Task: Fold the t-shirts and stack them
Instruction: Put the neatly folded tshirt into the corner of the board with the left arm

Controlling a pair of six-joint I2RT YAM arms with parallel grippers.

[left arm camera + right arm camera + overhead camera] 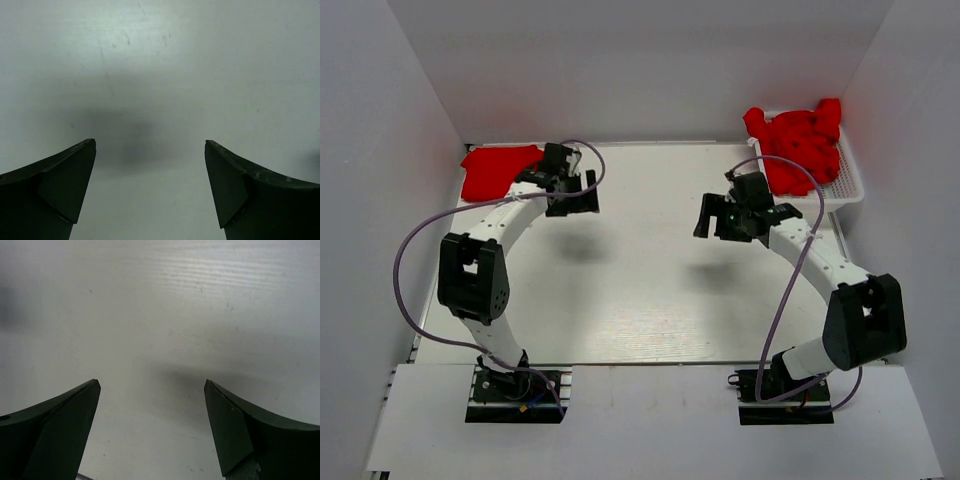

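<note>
A folded red t-shirt (496, 170) lies flat at the table's back left corner. More red t-shirts (800, 140) are heaped, crumpled, in the white basket (848, 186) at the back right. My left gripper (575, 188) hovers just right of the folded shirt, open and empty. My right gripper (715, 215) hangs left of the basket, also open and empty. In each wrist view only the bare table shows between the dark fingers (65, 185) (240, 430); no shirt appears there.
White walls close the table in at the back and both sides. Purple cables loop from each arm (405, 270) (780, 300). The pale tabletop (640, 280) stretches between the two arms.
</note>
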